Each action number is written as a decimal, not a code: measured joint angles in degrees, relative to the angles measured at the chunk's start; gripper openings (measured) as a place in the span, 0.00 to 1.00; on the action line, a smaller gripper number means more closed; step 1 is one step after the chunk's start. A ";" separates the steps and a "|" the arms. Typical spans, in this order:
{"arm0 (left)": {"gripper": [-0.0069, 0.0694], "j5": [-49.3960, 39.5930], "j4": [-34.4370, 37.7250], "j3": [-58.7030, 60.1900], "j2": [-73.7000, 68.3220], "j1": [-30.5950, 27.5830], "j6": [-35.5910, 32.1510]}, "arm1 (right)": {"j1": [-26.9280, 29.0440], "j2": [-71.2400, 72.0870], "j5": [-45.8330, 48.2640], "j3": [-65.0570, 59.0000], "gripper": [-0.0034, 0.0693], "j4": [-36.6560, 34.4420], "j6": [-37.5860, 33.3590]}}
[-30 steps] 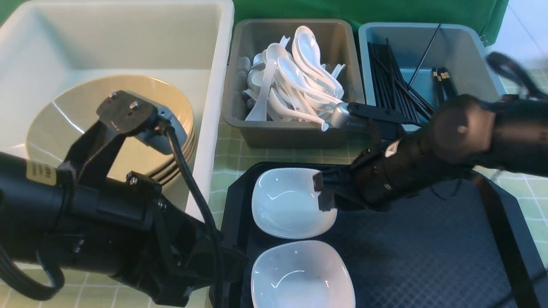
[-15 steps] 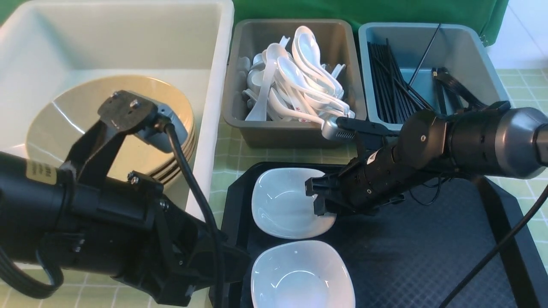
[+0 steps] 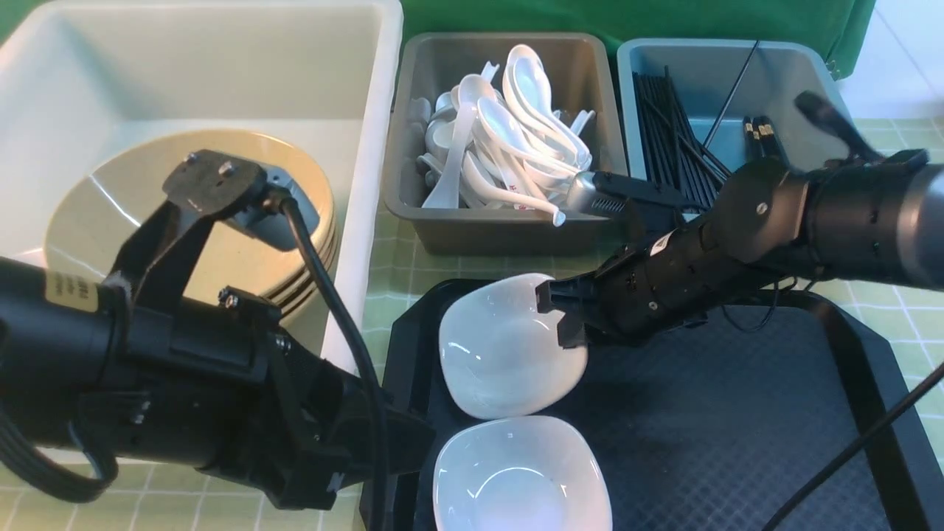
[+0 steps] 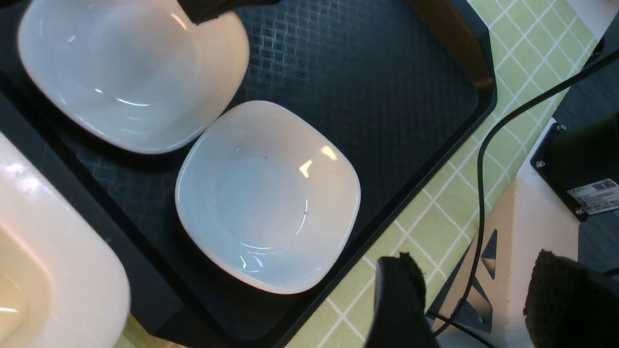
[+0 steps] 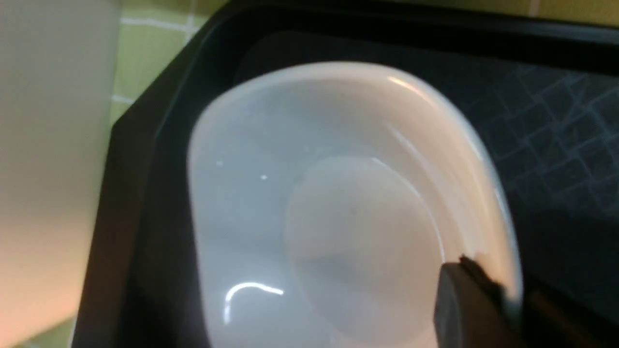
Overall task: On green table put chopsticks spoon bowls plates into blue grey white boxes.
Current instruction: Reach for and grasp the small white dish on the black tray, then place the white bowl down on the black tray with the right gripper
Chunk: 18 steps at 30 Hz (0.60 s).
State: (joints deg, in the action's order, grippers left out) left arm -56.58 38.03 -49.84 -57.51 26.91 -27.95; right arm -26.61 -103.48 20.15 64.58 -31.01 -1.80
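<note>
Two white square bowls are over the black tray (image 3: pixel 737 442). The far bowl (image 3: pixel 501 354) is tilted, its right rim pinched by my right gripper (image 3: pixel 564 321), which is shut on it; the right wrist view shows a finger inside that bowl (image 5: pixel 314 217) at the gripper (image 5: pixel 508 299). The near bowl (image 3: pixel 516 476) lies flat on the tray, also seen as the near bowl (image 4: pixel 266 198) from the left wrist. My left gripper (image 4: pixel 466 290) stands open with nothing in it, off the tray's edge beside that bowl. Plates (image 3: pixel 147 199) lie stacked in the white box (image 3: pixel 369 184).
The grey box (image 3: pixel 509 236) holds white spoons (image 3: pixel 516 140). The blue box (image 3: pixel 708 46) holds black chopsticks (image 3: pixel 671 140). All three boxes stand along the back of the green checked table (image 3: pixel 914 346). My left arm (image 3: pixel 147 369) covers the front left.
My right gripper has closed on the far bowl's rim and the bowl now tilts. The left arm has barely moved.
</note>
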 joint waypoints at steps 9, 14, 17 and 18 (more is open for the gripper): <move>0.51 0.81 0.00 0.00 0.00 0.00 1.67 | 2.83 4.85 5.49 -2.45 0.12 1.20 -2.68; 0.51 0.98 0.00 0.00 0.00 0.00 1.79 | 8.21 9.41 5.99 -6.70 0.12 1.35 -4.07; 0.51 1.66 0.00 0.00 0.00 0.00 1.79 | 11.60 13.43 5.22 -13.11 0.12 1.48 -4.92; 0.51 2.11 0.00 0.00 0.00 0.00 1.79 | 12.35 14.38 4.32 -15.19 0.12 1.48 -5.07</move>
State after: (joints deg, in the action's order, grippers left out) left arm -54.47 38.03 -49.84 -57.51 26.91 -26.17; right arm -14.26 -89.10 24.47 49.39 -29.53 -6.87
